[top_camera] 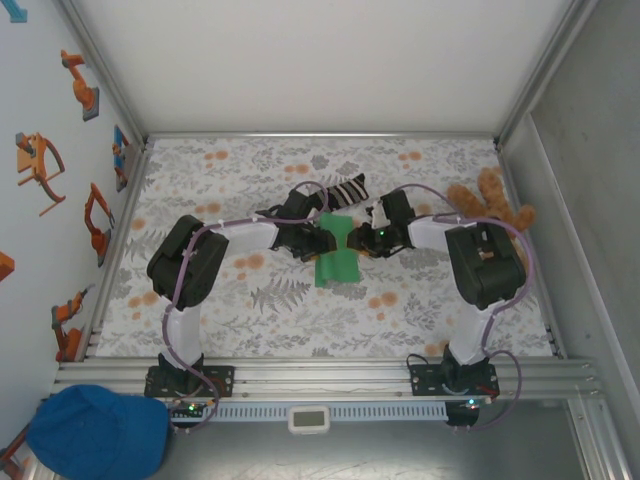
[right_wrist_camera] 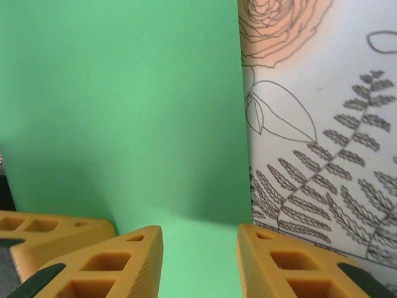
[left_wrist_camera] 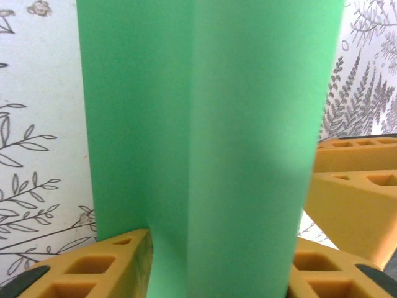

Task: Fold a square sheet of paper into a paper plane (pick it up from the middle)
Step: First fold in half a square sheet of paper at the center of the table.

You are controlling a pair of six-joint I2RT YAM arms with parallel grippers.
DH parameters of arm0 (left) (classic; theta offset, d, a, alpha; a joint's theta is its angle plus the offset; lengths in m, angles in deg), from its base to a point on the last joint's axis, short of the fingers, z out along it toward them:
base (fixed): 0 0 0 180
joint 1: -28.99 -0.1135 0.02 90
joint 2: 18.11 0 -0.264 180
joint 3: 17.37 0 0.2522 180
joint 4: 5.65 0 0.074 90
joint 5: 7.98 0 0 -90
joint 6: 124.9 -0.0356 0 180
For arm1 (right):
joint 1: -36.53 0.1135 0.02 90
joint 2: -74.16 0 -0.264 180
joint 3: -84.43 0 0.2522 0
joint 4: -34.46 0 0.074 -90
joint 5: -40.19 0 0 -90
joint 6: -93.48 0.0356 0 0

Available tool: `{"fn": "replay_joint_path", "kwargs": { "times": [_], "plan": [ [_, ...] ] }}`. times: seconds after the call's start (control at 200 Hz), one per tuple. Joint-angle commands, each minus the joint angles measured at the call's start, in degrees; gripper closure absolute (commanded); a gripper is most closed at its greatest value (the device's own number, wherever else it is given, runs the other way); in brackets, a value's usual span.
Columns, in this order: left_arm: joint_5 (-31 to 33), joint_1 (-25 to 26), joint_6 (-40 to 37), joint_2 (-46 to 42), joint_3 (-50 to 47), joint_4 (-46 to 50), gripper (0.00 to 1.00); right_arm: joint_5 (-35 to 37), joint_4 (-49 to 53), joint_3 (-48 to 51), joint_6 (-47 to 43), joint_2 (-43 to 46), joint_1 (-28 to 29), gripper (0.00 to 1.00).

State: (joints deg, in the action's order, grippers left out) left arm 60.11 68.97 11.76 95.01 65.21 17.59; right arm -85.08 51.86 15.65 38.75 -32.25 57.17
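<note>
Green paper, right in the middle of the desk (top_camera: 250,160): the sheet of paper (top_camera: 335,264) lies on the flowered cloth, and both arms bend in over it from either side. From above, the left pincer (top_camera: 322,241) sits at the sheet's left edge and the right pincer (top_camera: 360,238) at its right edge, tips nearly facing each other across the far half of the sheet.

Over to the left wrist camera. The sheet runs straight up the picture with a long crease down its length, one side in shadow. It fills the whole space between the two yellow fingers (left_wrist_camera: 105,267), touching or nearly touching both. Clenched on it or just flanking it? I cannot tell. The other arm's yellow fingers sit at the sheet's right edge.

Right wrist camera now. The right pincer's fingers (right_wrist_camera: 118,261) stand apart with a clear gap. Flat green paper shows through that gap, so it is released, with nothing pinched.

Around the sheet, a black-and-white striped sock (top_camera: 347,189) lies just beyond its far edge. A brown teddy bear (top_camera: 490,205) is well off to its right. A blue cap (top_camera: 95,432) sits far to its near left, off the desk.
</note>
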Motion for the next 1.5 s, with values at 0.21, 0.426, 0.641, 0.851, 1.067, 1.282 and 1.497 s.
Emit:
{"fn": "replay_joint_path", "kwargs": {
  "times": [0.21, 0.426, 0.641, 0.851, 1.067, 1.282, 1.497],
  "plan": [
    [-1.4, -1.5, -3.0, -1.1, -1.4, 1.3, 0.76, 1.3, -8.4, 6.7, 7.0, 7.2, -3.7, 0.64],
    [-6.1, -3.0, -3.3, -4.9, -3.2, -2.7, 0.79, -1.2, -16.6, 10.8, 12.7, 11.2, -6.5, 0.64],
    [-15.7, -3.9, -0.1, -10.8, -4.2, -10.1, 0.79, -9.4, -21.3, 11.3, 15.0, 13.5, -8.5, 0.57],
    [-23.1, -5.1, 6.5, -15.5, -4.1, -19.1, 0.79, -19.4, -38.3, 10.1, 29.2, 14.5, -8.9, 0.34],
    [-27.7, -6.3, 17.2, -16.1, -6.3, -33.2, 0.77, -22.2, -45.8, 9.3, 35.1, 13.1, -8.8, 0.23],
    [-28.1, -6.4, 18.1, -14.6, -6.8, -34.0, 0.77, -25.9, -48.5, 8.1, 35.9, 12.1, -6.6, 0.42],
    [-26.6, -7.1, 14.7, -14.7, -7.8, -29.1, 0.77, -24.6, -49.3, 9.8, 35.1, 12.3, -6.7, 0.64]
  ]
}}
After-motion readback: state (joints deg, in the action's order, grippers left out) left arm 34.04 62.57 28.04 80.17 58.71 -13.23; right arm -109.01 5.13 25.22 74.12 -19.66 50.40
